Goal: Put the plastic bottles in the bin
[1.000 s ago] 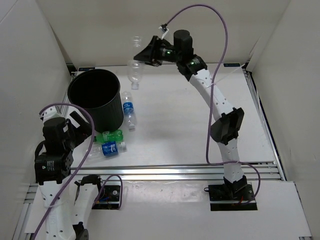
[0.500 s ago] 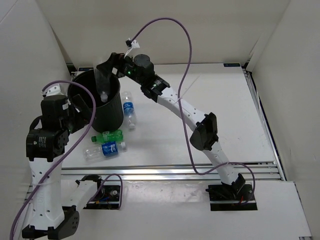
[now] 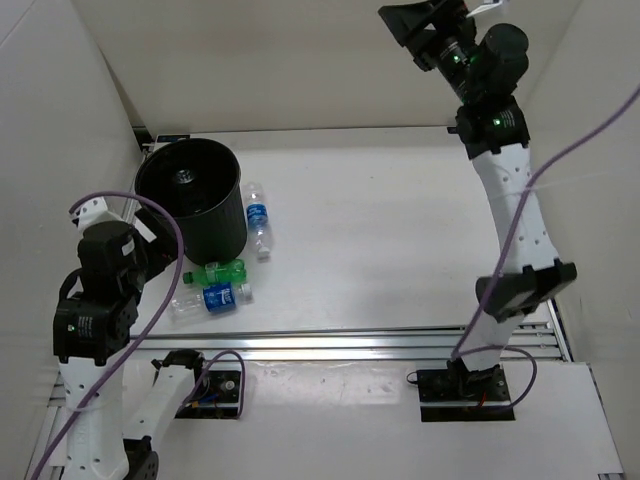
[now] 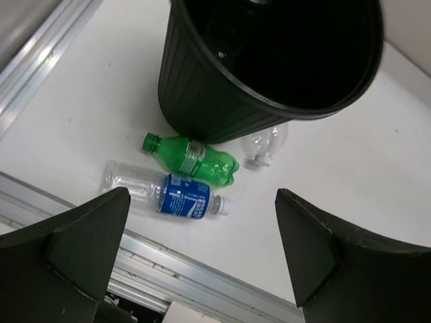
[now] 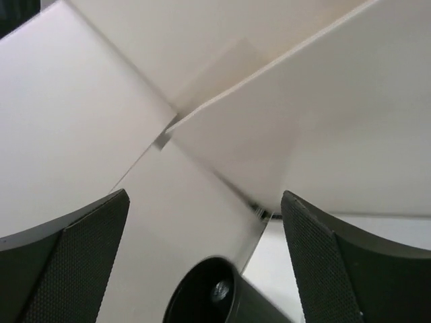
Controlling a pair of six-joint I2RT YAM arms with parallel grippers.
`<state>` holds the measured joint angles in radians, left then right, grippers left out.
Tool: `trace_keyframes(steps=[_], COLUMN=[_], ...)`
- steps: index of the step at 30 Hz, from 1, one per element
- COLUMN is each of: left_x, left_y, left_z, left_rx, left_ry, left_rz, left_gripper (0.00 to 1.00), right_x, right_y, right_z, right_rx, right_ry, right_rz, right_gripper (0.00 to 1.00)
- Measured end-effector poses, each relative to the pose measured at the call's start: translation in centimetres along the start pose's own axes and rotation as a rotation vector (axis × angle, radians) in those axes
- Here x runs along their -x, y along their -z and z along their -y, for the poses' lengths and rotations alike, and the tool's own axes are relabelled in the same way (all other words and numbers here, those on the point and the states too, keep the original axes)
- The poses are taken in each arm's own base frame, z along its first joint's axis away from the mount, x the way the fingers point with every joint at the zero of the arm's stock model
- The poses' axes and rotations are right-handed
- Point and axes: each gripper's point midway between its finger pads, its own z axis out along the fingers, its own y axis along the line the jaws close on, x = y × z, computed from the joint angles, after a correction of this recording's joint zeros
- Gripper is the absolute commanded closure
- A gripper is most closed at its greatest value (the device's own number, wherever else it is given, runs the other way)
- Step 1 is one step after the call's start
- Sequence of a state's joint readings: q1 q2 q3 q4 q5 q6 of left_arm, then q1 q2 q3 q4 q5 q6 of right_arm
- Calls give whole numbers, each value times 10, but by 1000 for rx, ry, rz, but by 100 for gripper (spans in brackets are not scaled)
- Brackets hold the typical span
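Jaws on the left gripper (image 4: pixel 201 193) stood wide and empty. The green bottle (image 4: pixel 192 157) and a blue-labelled bottle (image 4: pixel 165 194) lay on the table below and between them, with the bin (image 4: pixel 202 114) just beyond. A third bottle (image 3: pixel 257 218) lay beside the bin; from the left wrist only a clear end of it showed past the ribbed wall.

The change was on the right. Half a second earlier the right gripper (image 3: pixel 415 22) had reached over the bin's mouth with the unlabelled clear bottle. Now it had swung up and well away, jaws wide with nothing between them. A pale shape (image 3: pixel 185 178) sat inside the bin, probably that bottle, so likely one was done and three remained. The dark interior hid its outline.
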<state>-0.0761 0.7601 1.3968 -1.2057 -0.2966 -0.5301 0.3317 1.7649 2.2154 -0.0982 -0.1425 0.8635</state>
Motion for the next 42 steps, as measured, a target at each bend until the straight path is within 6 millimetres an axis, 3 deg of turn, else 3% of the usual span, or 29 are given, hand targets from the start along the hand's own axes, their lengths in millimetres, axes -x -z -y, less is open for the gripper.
trace_keyframes(steps=[1,2,4,6,7,10,12,13,15,20,22,24,31,35,37,40,42], left_x=[-6,-14,-30,-42,-47,-55,-58,-59,-64,-77,-80,-80,-69,-66,-67,-67,-66], left_y=[-2,-4,-11,-17,-21,-26,-28,-30,-37,-52,-53,-52,-36,-31,-29,-26,-23], left_z=[-3,-7,-12,-15,-15,-12,-9,-7,-3,3,3,3,0,-3,-6,-8,-8], left_rx=[3,10,26,42,50,45,42,42,51,81,102,116,137,149,156,160,157], left_ry=[18,28,53,79,93,126,150,159,171,180,193,206,233,239,243,254,265], left_rz=[3,-5,-31,-58,-72,-102,-119,-133,-168,-262,-286,-298,-286,-271,-267,-260,-253], left_gripper=[0,0,0,0,0,0,0,0,0,0,0,0,0,0,0,0,0], right_x=[-4,-20,-87,-177,-234,-360,-412,-428,-427,-423,-438,-467,-520,-540,-545,-550,-554], right_y=[-4,-11,-23,-23,-15,32,65,79,77,45,38,44,42,38,38,40,42], right_z=[10,22,64,128,172,270,308,308,300,281,278,279,227,208,203,202,204], right_rx=[5,10,-19,-103,-178,-398,-507,-505,-481,-339,-311,-316,-204,-151,-143,-156,-160], right_ry=[-22,-51,-135,-242,-313,-497,-593,-687,-706,-655,-643,-645,-661,-657,-657,-682,-701], right_rz=[-41,-107,-305,-525,-654,-927,-1045,-1117,-1133,-1119,-1134,-1173,-1250,-1259,-1261,-1268,-1273], right_gripper=[0,0,0,0,0,0,0,0,0,0,0,0,0,0,8,28,50])
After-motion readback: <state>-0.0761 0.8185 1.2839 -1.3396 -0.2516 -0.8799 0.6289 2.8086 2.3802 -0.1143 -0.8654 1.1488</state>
